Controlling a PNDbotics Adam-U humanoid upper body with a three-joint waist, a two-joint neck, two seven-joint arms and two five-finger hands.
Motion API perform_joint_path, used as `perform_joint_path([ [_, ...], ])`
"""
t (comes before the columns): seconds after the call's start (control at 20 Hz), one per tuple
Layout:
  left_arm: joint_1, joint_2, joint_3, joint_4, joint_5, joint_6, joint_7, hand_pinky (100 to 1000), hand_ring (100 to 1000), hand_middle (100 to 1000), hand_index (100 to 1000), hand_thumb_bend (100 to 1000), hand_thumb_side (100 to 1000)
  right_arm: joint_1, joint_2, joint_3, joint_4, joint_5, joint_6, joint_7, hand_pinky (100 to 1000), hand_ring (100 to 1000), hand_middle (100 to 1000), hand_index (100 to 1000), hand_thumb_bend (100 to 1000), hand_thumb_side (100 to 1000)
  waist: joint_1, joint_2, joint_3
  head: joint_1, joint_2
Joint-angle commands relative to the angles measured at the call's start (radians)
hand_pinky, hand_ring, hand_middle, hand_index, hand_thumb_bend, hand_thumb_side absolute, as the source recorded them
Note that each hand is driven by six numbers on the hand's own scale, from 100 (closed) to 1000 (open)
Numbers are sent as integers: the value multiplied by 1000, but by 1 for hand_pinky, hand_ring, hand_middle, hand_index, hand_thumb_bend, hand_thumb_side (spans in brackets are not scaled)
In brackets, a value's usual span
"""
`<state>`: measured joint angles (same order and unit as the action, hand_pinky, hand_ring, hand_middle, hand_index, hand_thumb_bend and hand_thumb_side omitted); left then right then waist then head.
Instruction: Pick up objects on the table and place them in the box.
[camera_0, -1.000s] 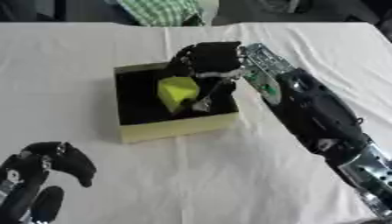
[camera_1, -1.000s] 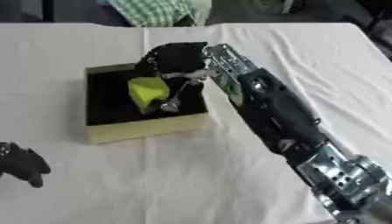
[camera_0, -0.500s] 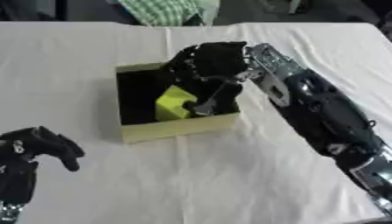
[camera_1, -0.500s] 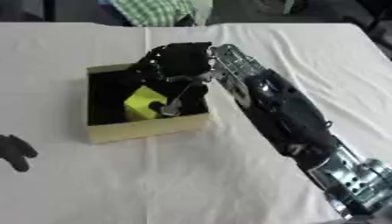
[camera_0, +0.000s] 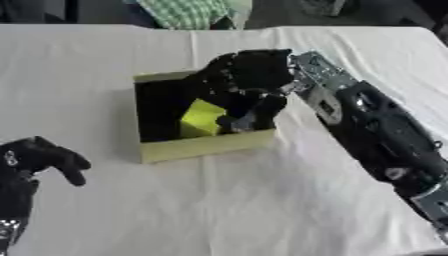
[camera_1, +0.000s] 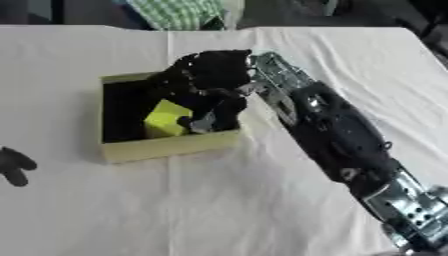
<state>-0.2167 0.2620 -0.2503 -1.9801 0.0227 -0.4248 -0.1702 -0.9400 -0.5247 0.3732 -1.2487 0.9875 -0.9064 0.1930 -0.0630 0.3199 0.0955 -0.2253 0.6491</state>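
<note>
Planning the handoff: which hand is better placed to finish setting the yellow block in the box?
The right hand: it is already inside the box at the yellow block. The left hand idles near the lower-left corner.

place: unclear, indoor | cue: white-clothed table (camera_0: 262, 200) | green checked cloth (camera_0: 188, 11)

My right hand (camera_0: 249, 82): black all over, bulky, fingers thick and dark, one fingertip showing grey. Wrist section behind it silver metal, boxy, with small dark dots like screw heads or holes. My right forearm (camera_0: 385, 137): glossy black shell, rounded, few small pale marks on casing. Near elbow, lower right: silver-grey metal joint with bright highlights. My left hand (camera_0: 39, 160): matte black, rounded stubby fingers, small pale spot near its edge. No cables I can make out.
</note>
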Motion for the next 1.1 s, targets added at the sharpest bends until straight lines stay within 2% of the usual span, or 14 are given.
perform_joint_path([
  [0.05,-5,10,9,-20,-4,4,5,565,444,487,674,100,750,-8,-72,-27,-55,-33,-1,-4,853,909,1000,1000,100,951,2,-17,-5,7,-8],
  [0.25,-2,10,14,-20,-7,5,12,564,443,486,674,100,748,36,-144,-89,-127,-86,-1,-37,848,899,1000,1000,100,793,3,-14,-17,20,-13],
  [0.3,-2,11,15,-20,-7,5,15,564,443,486,674,100,748,53,-157,-112,-143,-105,-1,-47,845,893,1000,1000,100,727,3,-13,-20,23,-15],
  [0.4,-1,11,19,-20,-9,6,20,564,443,486,674,100,748,94,-181,-165,-174,-155,-1,-71,828,867,983,1000,100,602,4,-10,-29,29,-19],
  [0.55,-2,10,23,-20,-12,6,26,564,443,487,675,100,749,169,-200,-246,-217,-274,0,-111,797,821,952,1000,100,477,6,-4,-42,40,-22],
  [0.7,-4,9,26,-20,-18,5,28,565,444,488,675,100,749,247,-202,-313,-271,-421,17,-121,772,784,927,1000,100,444,9,2,-51,48,-25],
  [0.8,-4,7,28,-20,-22,6,29,567,446,490,674,100,751,298,-185,-355,-316,-516,44,-101,754,759,904,1000,100,463,12,5,-58,56,-27],
  [1.1,-5,4,32,-20,-34,3,23,574,456,500,676,100,754,427,-70,-466,-441,-765,167,30,708,691,838,1000,100,520,23,8,-74,70,-29],
])
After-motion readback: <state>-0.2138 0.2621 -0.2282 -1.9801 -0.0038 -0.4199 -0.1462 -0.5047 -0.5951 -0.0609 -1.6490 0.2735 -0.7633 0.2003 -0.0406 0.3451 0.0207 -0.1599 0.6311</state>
